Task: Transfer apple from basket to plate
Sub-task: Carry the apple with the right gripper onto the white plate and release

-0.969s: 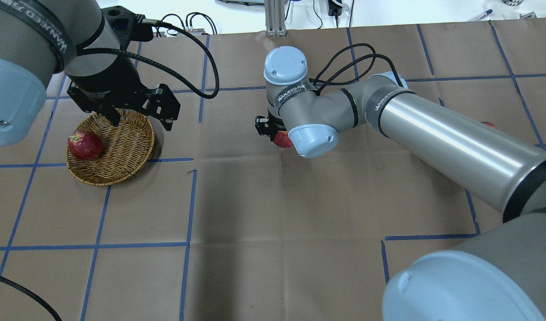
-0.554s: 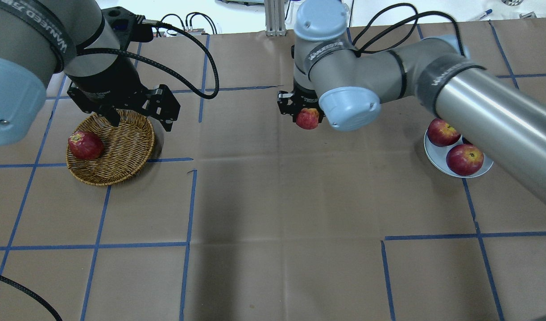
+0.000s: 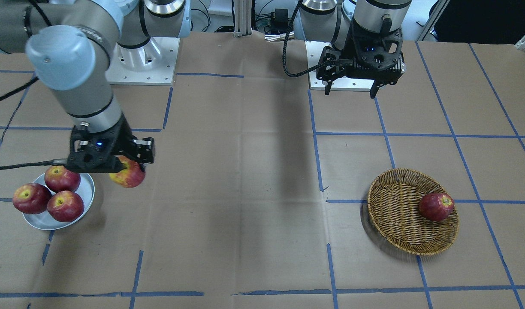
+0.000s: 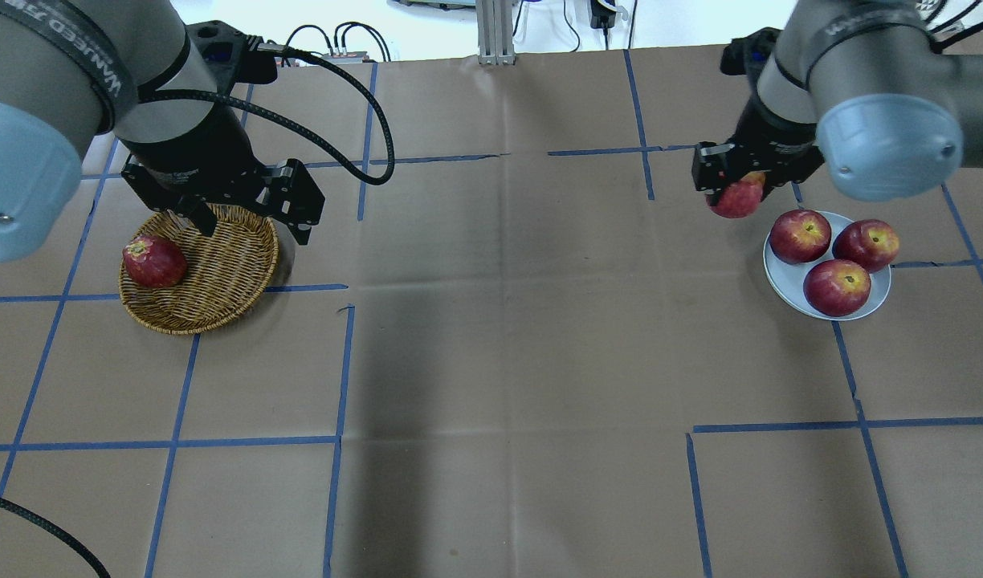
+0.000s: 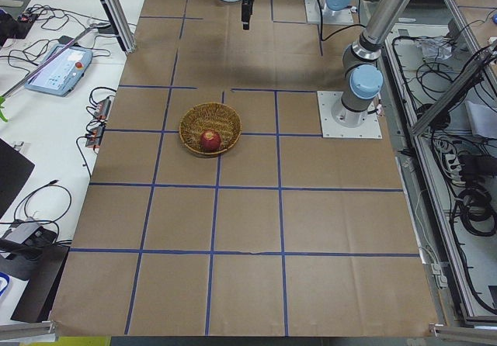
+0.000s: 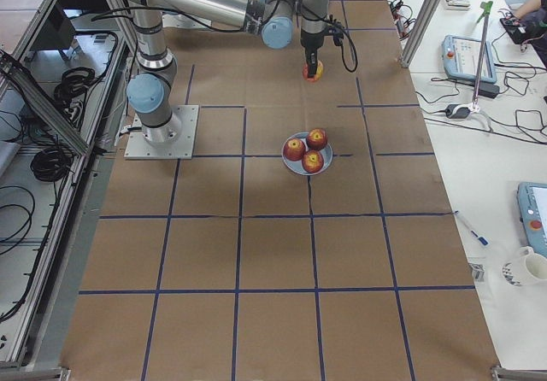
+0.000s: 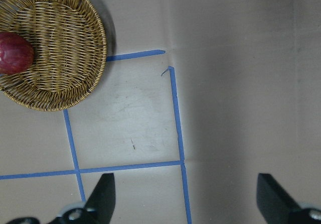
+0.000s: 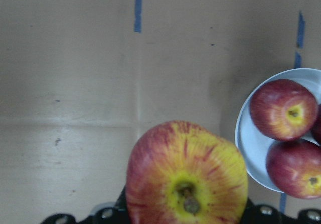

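1. The left fingers (image 7: 103, 196) are spread wide and hold nothing. The basket (image 4: 218, 265), with one dark red apple (image 4: 154, 261) in it, sits just beside them, well apart from the drop-off.
2. The right fingers (image 4: 707, 178) are clamped on the apple (image 4: 736, 201), carried clear of the worktop (image 4: 499, 321).
3. The plate (image 4: 781, 277) lies just to these fingers' right, slightly toward the robot, not yet beneath the apple. Three red apples (image 4: 837, 286) crowd it, and its bare patch faces the fingers, so a short rightward shift looks enough.

The left arm (image 4: 22, 72) and right arm (image 4: 869, 56) have silver-grey tubular links, pale blue joint caps (image 4: 889, 144) and white-lettered black bands. The left gripper (image 3: 349, 92) and right gripper (image 3: 125, 165) are black, each with a braided black cable (image 4: 389, 140).
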`<state>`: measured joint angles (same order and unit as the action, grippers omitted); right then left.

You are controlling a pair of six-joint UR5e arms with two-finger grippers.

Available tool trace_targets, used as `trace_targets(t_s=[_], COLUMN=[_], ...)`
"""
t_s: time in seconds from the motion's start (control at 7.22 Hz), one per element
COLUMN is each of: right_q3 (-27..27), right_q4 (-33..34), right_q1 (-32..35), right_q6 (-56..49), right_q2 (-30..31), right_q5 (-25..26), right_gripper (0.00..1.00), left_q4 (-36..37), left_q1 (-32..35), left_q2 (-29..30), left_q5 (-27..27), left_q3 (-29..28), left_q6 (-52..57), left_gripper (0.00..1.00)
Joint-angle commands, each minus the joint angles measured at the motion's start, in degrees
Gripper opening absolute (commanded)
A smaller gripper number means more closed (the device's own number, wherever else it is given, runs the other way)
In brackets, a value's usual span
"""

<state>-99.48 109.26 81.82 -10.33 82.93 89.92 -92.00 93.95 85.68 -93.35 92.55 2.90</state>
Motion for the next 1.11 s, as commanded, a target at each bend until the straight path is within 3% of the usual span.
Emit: trace_targets(t_s=[0.0,0.28,0.42,0.69,0.97], right_q3=[-0.97,-1.50,-2.89,-5.71,-5.98], right_q4=[-0.01,0.95,2.09,10.85,12.03], right_q1=[-11.72,-18.08,-18.09,-18.09,-18.09], right_q6=[-15.00,-24.27,-24.30,-24.21,-24.39], right_q2=[0.39,-1.53,-3.55,-5.93,-7.78], right_q5=[-0.18,-0.97,-1.06,-1.23,-2.02], right_gripper=[0.57,0.57,0.57,0.57,0.57], left_q4=[-0.02,-0.02,-0.02,-0.02,-0.02], left_q1=[0.00,0.09,0.09,0.09,0.09], left_q2=[-0.08,-0.08,-0.08,0.01,-0.08], left_q5=[0.01,0.01,0.01,0.01,0.01], left_q3=[0.00,0.00,0.00,0.00,0.00], left_q6=[0.00,0.00,0.00,0.00,0.00], left_gripper=[0.99,0.99,0.99,0.99,0.99])
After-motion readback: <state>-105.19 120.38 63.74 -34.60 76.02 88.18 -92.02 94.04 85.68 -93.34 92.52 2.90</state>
